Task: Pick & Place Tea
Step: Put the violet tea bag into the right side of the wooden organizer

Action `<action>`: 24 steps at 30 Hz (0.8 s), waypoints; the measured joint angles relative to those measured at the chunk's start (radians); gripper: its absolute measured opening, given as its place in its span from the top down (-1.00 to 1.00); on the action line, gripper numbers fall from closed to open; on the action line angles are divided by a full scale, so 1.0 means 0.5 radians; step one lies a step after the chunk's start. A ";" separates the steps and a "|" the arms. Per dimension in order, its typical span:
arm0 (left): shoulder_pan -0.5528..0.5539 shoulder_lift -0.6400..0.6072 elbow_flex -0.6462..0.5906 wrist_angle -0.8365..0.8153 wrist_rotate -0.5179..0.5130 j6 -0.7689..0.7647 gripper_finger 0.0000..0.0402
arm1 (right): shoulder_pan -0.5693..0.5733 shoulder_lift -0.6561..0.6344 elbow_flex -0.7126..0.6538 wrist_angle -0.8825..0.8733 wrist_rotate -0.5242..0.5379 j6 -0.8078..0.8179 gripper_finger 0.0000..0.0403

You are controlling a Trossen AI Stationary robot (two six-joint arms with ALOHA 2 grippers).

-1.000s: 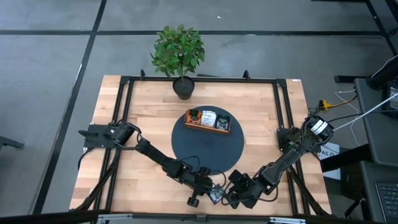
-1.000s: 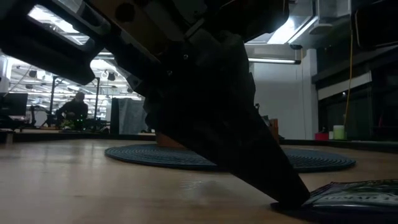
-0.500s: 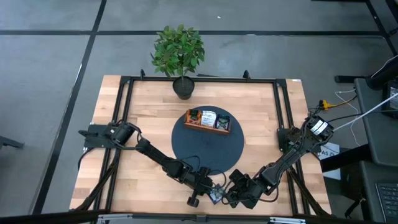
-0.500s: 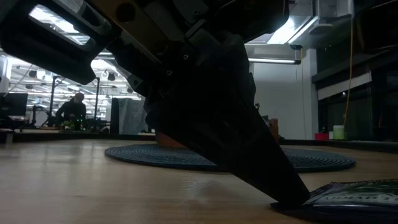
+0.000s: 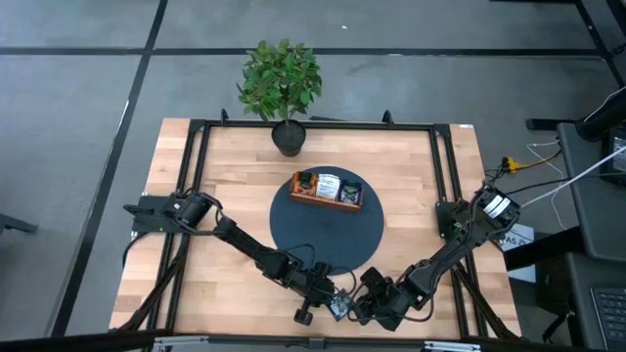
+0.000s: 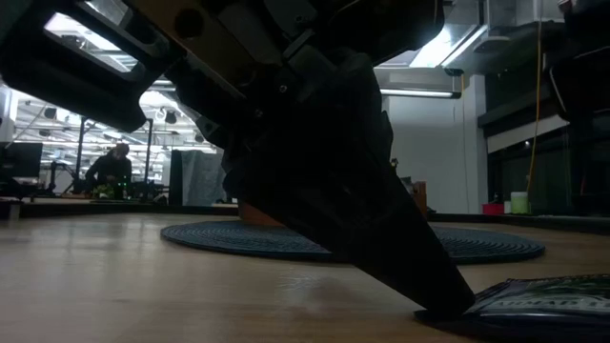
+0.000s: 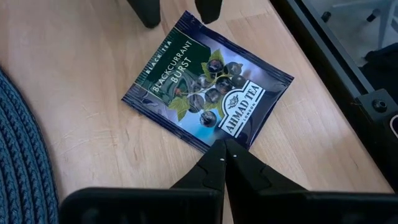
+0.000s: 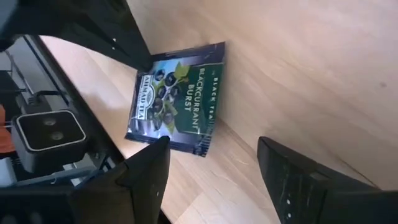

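One dark tea sachet [image 7: 205,84], printed with blackcurrants, lies flat on the wooden table near its front edge. My left gripper [image 7: 224,146] is shut, with its tips down on the sachet's near edge. My right gripper [image 8: 217,162] is open and hovers over the sachet's opposite end. Its two fingers [image 7: 146,11] stand on either side of that end's corner, and I cannot tell whether they touch it. The wooden tray [image 5: 326,190], with more sachets in it, sits on the round dark mat [image 5: 323,235]. My left gripper presses its shut fingertips [image 6: 448,303] on the sachet's edge [image 7: 219,138], beside the white brand label. It comes slanting down from the table's left. The sachet lies flat on the table under the tips.
A potted plant [image 5: 282,83] stands at the table's far edge. A black frame [image 5: 445,196] runs along the table's sides and back. The mat's rim [image 7: 18,143] lies close to the sachet. In the room behind, a person [image 6: 112,164] sits far off.
My right arm has shifted a little and sunk toward the sachet; a dark part of it now shows at the right edge of the low view. The sachet has not moved.
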 joint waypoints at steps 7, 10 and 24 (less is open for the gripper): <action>0.000 0.000 0.000 0.000 0.001 0.000 0.99 | -0.009 0.005 0.000 0.078 0.090 0.023 -0.21; 0.000 0.000 0.000 0.000 0.003 0.001 0.99 | -0.016 0.048 0.001 0.135 0.080 0.099 -0.21; 0.001 0.000 0.000 0.001 0.021 0.015 0.99 | -0.017 0.106 0.002 0.216 0.094 0.119 0.03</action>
